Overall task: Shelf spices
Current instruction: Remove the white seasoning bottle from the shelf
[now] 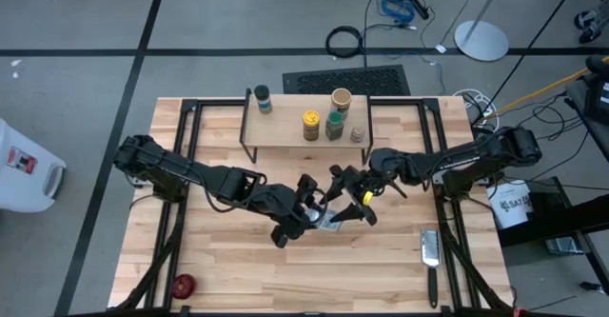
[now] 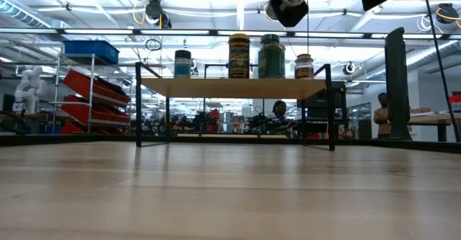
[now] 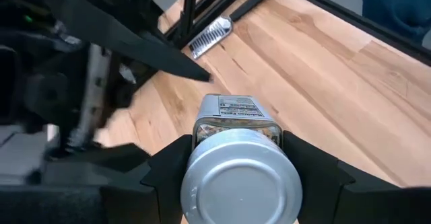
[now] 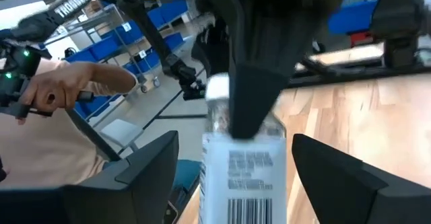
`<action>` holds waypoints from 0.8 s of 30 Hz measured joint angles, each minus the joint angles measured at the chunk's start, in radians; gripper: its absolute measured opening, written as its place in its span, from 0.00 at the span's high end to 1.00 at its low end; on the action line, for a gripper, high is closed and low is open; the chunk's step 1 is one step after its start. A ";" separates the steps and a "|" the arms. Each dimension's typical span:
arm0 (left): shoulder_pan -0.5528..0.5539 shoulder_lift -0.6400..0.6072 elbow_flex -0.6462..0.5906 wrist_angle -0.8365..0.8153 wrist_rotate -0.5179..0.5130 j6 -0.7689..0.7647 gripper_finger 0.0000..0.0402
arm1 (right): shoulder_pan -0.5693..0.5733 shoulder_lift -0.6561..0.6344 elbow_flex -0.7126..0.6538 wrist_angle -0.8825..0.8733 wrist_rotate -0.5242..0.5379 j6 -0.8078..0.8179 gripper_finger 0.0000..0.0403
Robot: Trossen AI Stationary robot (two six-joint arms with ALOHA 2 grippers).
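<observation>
High view: the left gripper (image 1: 306, 214) and the right gripper (image 1: 350, 195) meet over the mid-table, in front of the shelf (image 1: 285, 134), which carries the dark-lidded jar (image 1: 262, 99), yellow jar (image 1: 311, 125), green-lidded jar (image 1: 335, 125), tan jar (image 1: 341, 98) and a small jar (image 1: 357, 134); bare wood lies open toward the grater (image 1: 429, 247) and red round object (image 1: 183, 284). Low view: four jars show on the shelf, the grippers are cut off at the top edge. Wrist views: the left fingers (image 3: 168, 167) clamp the white-capped jar (image 3: 239, 163) across its body, while the right fingers (image 4: 145, 163) stand spread either side of it, not touching, with a person's hand (image 4: 64, 89) beyond.
</observation>
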State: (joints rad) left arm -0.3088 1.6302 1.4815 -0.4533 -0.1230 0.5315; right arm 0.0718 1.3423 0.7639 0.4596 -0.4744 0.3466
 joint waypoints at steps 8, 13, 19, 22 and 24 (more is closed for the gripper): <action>-0.022 0.000 0.000 -0.014 -0.004 -0.028 0.48 | -0.001 -0.061 0.000 -0.131 0.004 -0.053 0.31; -0.043 0.000 0.000 -0.033 -0.007 -0.037 0.48 | 0.001 -0.100 0.000 -0.213 0.005 -0.054 0.31; -0.047 0.000 0.000 -0.113 -0.013 -0.137 0.48 | 0.002 -0.133 0.000 -0.300 0.033 -0.082 0.31; -0.047 0.000 0.000 -0.152 -0.039 -0.195 0.48 | 0.010 -0.147 0.000 -0.335 0.120 -0.101 0.31; -0.047 0.000 0.000 -0.181 -0.061 -0.248 0.48 | 0.017 -0.154 0.000 -0.354 0.161 -0.119 0.31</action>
State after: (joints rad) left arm -0.3557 1.6302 1.4815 -0.6340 -0.1845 0.2837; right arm 0.0889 1.1887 0.7635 0.1055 -0.3135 0.2279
